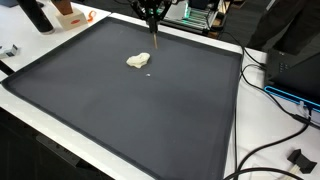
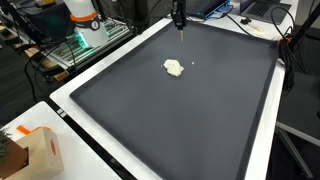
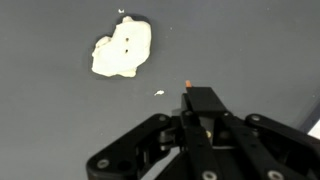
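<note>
A cream, flat lump (image 1: 138,61) (image 2: 174,67) (image 3: 122,48) lies on the dark mat (image 1: 120,120) (image 2: 200,120), with a tiny cream crumb (image 3: 159,93) beside it. My gripper (image 1: 153,20) (image 2: 178,16) (image 3: 201,102) hangs over the far part of the mat, a little past the lump. It is shut on a thin stick with an orange tip (image 1: 154,42) (image 2: 181,28) (image 3: 189,80) that points down at the mat. The tip is apart from the lump, well above the mat. In the wrist view the jaws hide most of the stick.
A white table rim (image 1: 240,110) (image 2: 70,105) borders the mat. Black cables (image 1: 275,100) and a dark box (image 1: 300,65) lie off one side. A cream box (image 2: 35,152) stands at a table corner. Electronics and clutter (image 2: 85,25) line the far edge.
</note>
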{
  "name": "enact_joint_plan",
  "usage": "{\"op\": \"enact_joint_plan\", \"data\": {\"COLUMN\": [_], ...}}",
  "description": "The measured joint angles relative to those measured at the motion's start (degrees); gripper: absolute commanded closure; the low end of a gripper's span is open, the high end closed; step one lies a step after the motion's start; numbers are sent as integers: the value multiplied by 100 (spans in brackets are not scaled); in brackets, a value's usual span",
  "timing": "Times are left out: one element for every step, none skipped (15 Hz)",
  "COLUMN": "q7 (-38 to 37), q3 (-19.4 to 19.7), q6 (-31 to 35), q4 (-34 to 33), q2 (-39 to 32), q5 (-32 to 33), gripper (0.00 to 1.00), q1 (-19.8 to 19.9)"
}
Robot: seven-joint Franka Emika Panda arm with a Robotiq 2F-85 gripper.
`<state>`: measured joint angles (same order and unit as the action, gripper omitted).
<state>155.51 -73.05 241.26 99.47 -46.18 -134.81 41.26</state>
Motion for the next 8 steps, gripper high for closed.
{"op": "enact_joint_plan", "data": {"q7": [0, 0, 0, 0, 0, 0, 0, 0], "q3": [-173, -306, -387, -433, -458, -469, -475, -480], "q6": [25, 27, 25, 25, 25, 25, 25, 25], "q4": [14, 37, 82, 134, 179, 208, 242, 274], "q2": [-231, -453, -655, -832, -999, -1150, -1291, -1422], "q5": [151, 264, 330, 374, 402, 412, 414, 414], "gripper": [97, 97, 97, 97, 97, 97, 97, 97], "q1": [115, 208, 278, 321, 341, 345, 345, 344]}}
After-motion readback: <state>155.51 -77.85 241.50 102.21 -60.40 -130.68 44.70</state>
